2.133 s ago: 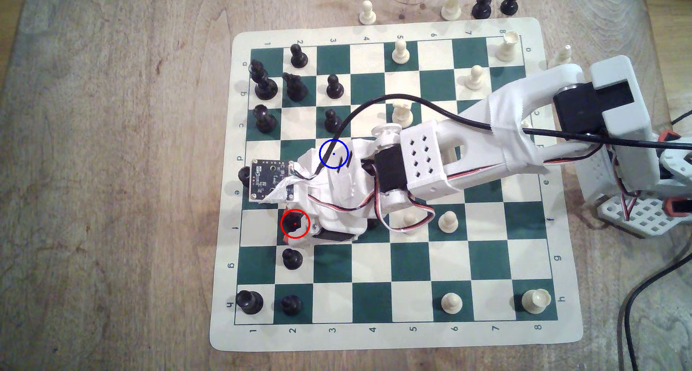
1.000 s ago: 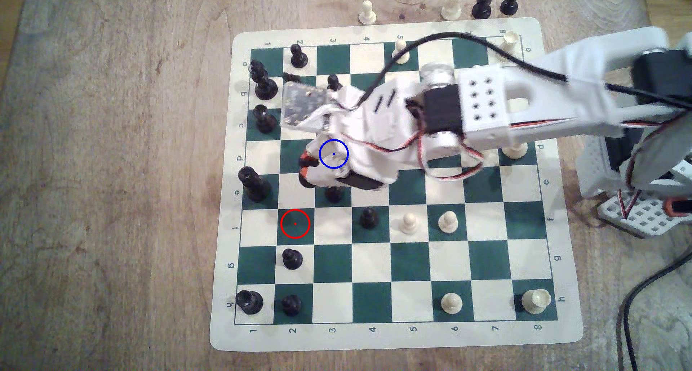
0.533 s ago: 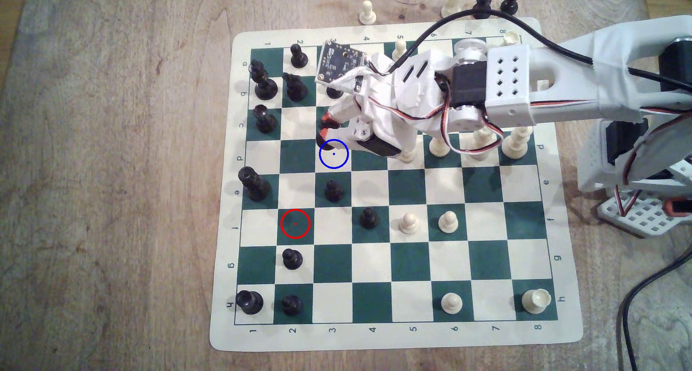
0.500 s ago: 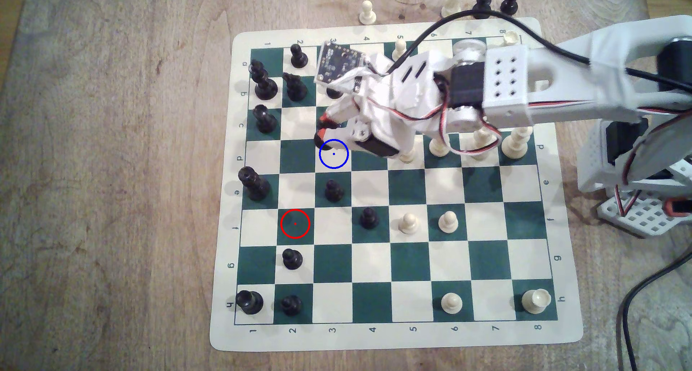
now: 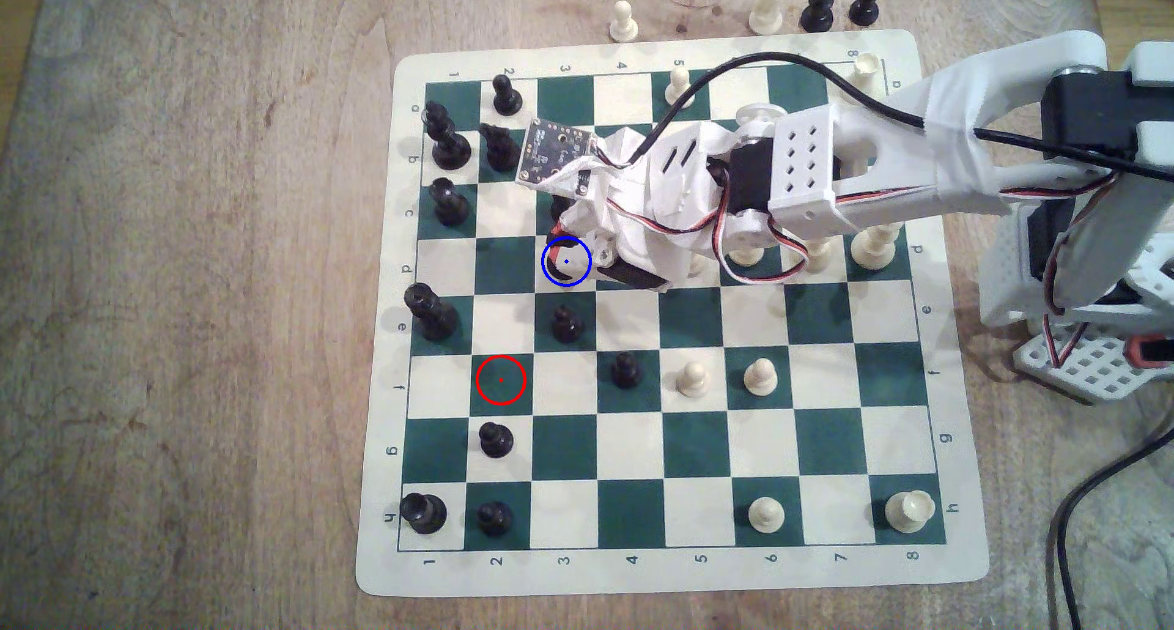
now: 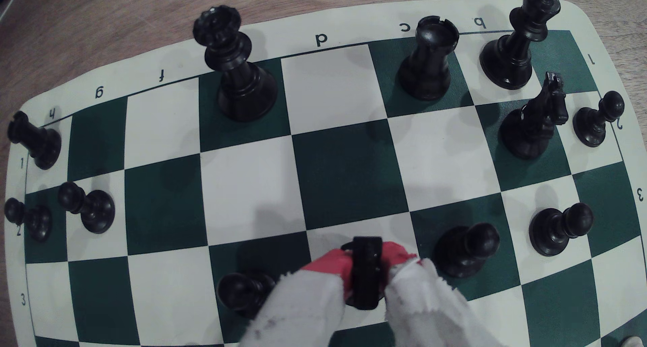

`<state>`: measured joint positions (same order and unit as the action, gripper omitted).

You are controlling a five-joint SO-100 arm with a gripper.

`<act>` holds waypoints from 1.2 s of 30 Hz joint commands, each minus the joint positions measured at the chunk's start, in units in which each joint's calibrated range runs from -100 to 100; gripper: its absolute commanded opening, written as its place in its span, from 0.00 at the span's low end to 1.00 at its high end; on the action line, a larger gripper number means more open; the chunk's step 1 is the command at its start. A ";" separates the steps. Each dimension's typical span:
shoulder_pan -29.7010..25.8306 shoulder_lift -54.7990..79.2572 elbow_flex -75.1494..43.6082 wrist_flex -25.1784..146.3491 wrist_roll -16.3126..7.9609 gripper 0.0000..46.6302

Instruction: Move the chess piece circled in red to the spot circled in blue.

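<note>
My gripper [image 5: 567, 252] is shut on the black chess piece [image 5: 556, 273], whose dark base shows inside the blue ring. That ring marks the cream spot circled in blue [image 5: 580, 274], and the gripper hangs right over it. Whether the piece touches the board I cannot tell. The red ring [image 5: 500, 380] sits on a bare dark green square. In the wrist view the red-tipped fingers [image 6: 331, 266] clamp the black piece [image 6: 366, 263] from both sides above a cream square.
Black pawns stand close by: one [image 5: 565, 323] a square toward the exterior view's bottom, another [image 6: 467, 249] on the neighbouring green square. A black knight [image 5: 500, 147] and queen [image 5: 432, 312] stand further to the exterior view's left. Cream pieces [image 5: 873, 246] stand under the arm.
The gripper lifted the black piece off the red-ringed square, swung it toward the exterior view's top, and has now come down over the blue ring. The red-ringed square is left bare.
</note>
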<state>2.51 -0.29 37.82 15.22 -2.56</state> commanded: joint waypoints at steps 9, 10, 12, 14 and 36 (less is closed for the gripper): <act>1.36 1.23 -0.92 -2.44 0.68 0.01; 1.29 1.31 -0.92 -2.52 0.68 0.01; 1.21 1.40 -0.92 -2.52 0.68 0.01; 1.05 1.40 -0.92 -2.52 0.68 0.01; -0.04 2.67 -1.38 -3.26 0.34 0.01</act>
<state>2.65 3.14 37.73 12.75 -2.27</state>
